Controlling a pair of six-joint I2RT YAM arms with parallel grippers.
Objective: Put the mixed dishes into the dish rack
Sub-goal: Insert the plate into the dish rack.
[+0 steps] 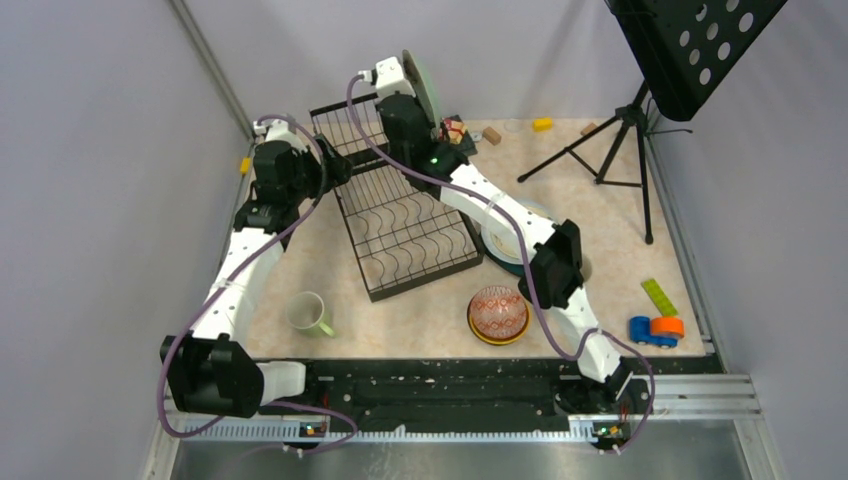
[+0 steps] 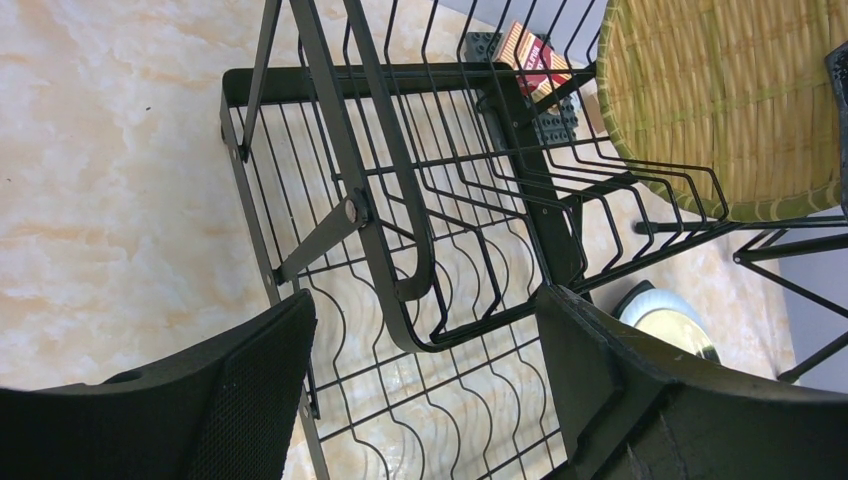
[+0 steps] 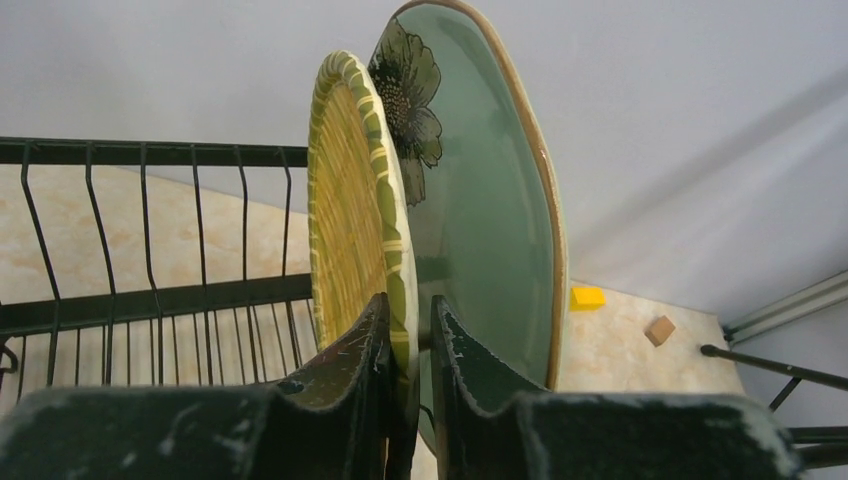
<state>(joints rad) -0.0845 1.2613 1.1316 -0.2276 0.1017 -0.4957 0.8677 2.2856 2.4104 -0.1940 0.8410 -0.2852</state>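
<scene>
Looking down from above, the black wire dish rack (image 1: pixel 400 215) sits in the middle of a marbled beige table (image 1: pixel 420 325). It has wavy dividers in its flat tray and a raised slotted section at the far end. The right gripper (image 1: pixel 408 90) is up at that raised section, where a pale green plate (image 1: pixel 428 85) stands on edge. The left gripper (image 1: pixel 338 168) hangs just beside the rack's left side. A stack of round plates (image 1: pixel 498 240) lies right of the rack, partly under the right arm. Near the front edge a red-patterned bowl (image 1: pixel 497 308) sits on a yellow-orange bowl (image 1: pixel 498 340), and a light-green mug (image 1: pixel 308 312) stands at front left.

From the left wrist, the left gripper's black, grainy fingers (image 2: pixel 250 400) are spread wide with nothing between them, above the rack's thin wires. A yellow plate (image 2: pixel 720 100) with a woven basket pattern stands upright in the upper slots.

From the right wrist, scuffed black fingers (image 3: pixel 350 370) are drawn narrow, pinching the green-striped rim of the yellow plate. The green plate, glossy with a dark flower and a brown edge, stands upright just behind it.
</scene>
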